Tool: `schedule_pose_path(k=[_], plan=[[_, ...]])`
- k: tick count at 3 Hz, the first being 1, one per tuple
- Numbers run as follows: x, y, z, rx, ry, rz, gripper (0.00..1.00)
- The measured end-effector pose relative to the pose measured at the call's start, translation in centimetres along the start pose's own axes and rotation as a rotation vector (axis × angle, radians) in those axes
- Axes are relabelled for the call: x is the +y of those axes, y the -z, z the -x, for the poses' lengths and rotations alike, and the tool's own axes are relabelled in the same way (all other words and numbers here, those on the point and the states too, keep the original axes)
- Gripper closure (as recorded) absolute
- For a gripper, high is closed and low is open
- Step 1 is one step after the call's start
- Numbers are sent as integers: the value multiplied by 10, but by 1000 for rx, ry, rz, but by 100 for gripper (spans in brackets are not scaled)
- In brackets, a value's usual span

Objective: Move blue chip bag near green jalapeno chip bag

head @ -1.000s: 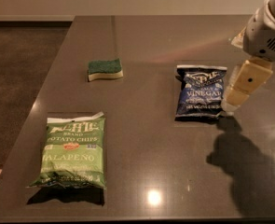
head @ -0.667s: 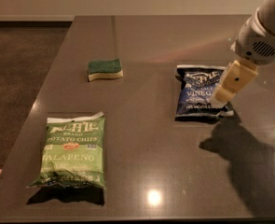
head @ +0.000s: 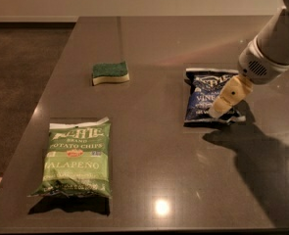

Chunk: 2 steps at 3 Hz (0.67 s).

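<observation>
Cream-coloured gripper [head: 220, 107] is on the move. From out beyond the right edge of the blue chip bag [head: 202, 98] a second back, it swings down and across, and now its tip sits over the bag's lower right part, still above the foil. Touching or just above? Above, not touching yet. Clamped or released? Released, though the tip reads as one pale block against the navy foil.

The bag itself has not budged. It lies flat on the dark table [head: 163, 180], directly under the gripper, in the same spot with the same slight tilt. Well away to the gripper's left as we look, and closer to the camera, lies the green jalapeno chip bag [head: 76, 160], flat, label up, nothing touching it. Further back on that same side sits a green-topped sponge [head: 109, 72], clear of the straight run between the two bags.

So the approach looks about finished and the pick is the step in hand, with the whole carry across to come. With the crinkly foil lying flat, I judge a pinch may slip or only bunch the bag.
</observation>
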<state>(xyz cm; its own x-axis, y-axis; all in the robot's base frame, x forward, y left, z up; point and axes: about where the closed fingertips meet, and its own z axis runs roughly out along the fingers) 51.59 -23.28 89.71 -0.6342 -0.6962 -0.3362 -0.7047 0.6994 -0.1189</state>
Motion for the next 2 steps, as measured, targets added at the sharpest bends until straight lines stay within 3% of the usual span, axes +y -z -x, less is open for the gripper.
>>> schedule_pose_path(k=[1, 2], plan=[[-8, -19, -11, 6, -122, -18, 0], [-13, -37, -7, 15, -172, -13, 0]])
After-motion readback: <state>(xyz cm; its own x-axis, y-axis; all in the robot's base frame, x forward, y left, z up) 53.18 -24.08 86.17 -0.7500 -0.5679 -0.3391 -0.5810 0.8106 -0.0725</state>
